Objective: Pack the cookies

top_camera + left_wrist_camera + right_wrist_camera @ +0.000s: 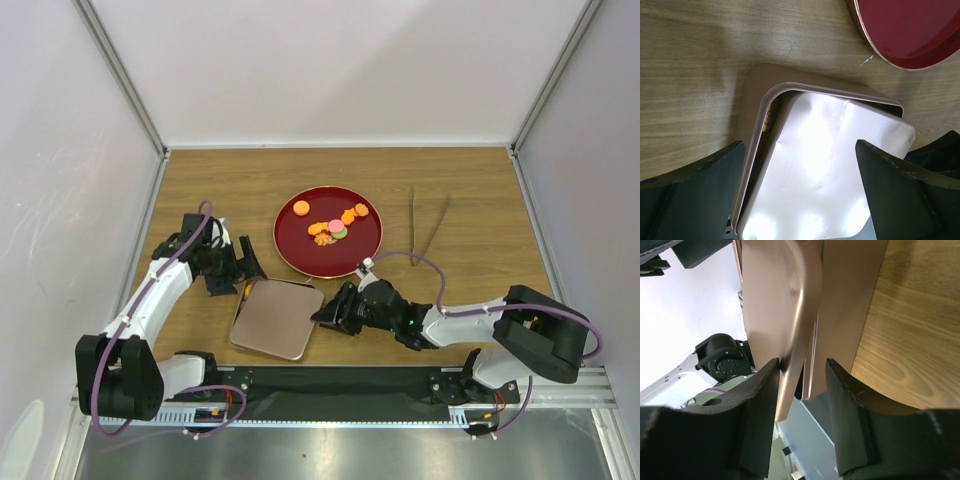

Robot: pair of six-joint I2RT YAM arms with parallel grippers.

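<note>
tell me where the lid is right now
In the top view the lid lies near the front edge of the table, just below-left of the red plate, between the left gripper and the right gripper, whose fingers straddle its right edge.

The left arm (150,295) rises from its base at the near left corner, bends at the elbow and reaches forward and inward. The left hand (240,268) points down at the surface (480,200), and its fingers (690,195) are spread wide. The right arm (470,322) lies low, stretched leftward from its base at the near right. The right hand (325,315) points left, close above the surface. Its fingers (755,410) stand partly apart, and it is unclear whether they press on anything.
</note>
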